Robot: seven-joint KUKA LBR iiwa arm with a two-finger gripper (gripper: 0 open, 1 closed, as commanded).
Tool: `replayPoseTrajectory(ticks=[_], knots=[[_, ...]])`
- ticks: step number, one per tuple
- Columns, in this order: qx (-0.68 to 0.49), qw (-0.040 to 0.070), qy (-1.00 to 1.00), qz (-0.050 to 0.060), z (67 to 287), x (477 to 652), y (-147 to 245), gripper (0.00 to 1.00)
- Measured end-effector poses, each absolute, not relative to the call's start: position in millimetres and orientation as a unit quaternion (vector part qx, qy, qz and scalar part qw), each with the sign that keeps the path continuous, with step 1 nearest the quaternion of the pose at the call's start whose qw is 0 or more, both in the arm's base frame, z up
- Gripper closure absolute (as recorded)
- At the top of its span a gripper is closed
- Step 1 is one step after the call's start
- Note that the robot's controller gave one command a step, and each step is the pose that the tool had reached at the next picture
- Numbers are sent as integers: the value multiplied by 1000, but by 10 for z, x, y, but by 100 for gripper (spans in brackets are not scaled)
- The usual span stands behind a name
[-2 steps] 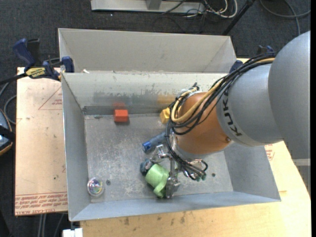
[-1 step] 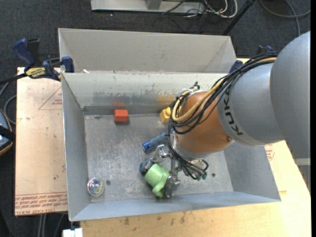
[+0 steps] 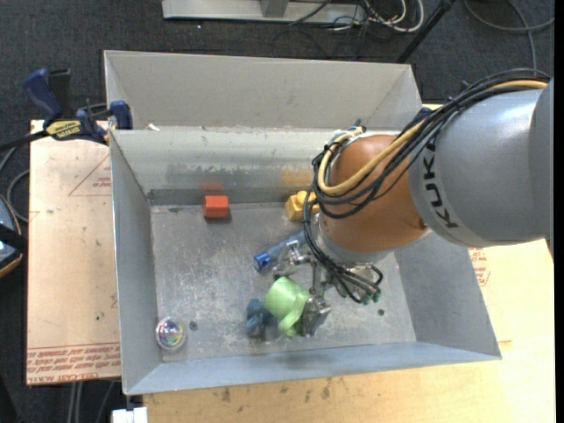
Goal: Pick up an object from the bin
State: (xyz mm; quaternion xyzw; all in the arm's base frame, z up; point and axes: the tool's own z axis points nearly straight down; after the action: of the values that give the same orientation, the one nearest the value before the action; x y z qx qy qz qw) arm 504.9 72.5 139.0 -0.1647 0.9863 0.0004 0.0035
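Near the bin's (image 3: 308, 361) front wall we see the fingers (image 3: 310, 314) low beside a light-green rounded thing (image 3: 284, 300), their opening beyond our telling, and we judge a clean lift needs them centred on it, clear of the blue piece (image 3: 256, 320) just beside it; farther back, the arm (image 3: 493, 174) reads "KUKA".
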Motion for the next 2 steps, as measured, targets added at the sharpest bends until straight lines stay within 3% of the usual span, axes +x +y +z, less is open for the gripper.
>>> replayPoseTrajectory(ticks=[1,2], knots=[[-165,1,986,0,1356,5038,722,0],[-337,2,942,0,738,5132,900,0]])
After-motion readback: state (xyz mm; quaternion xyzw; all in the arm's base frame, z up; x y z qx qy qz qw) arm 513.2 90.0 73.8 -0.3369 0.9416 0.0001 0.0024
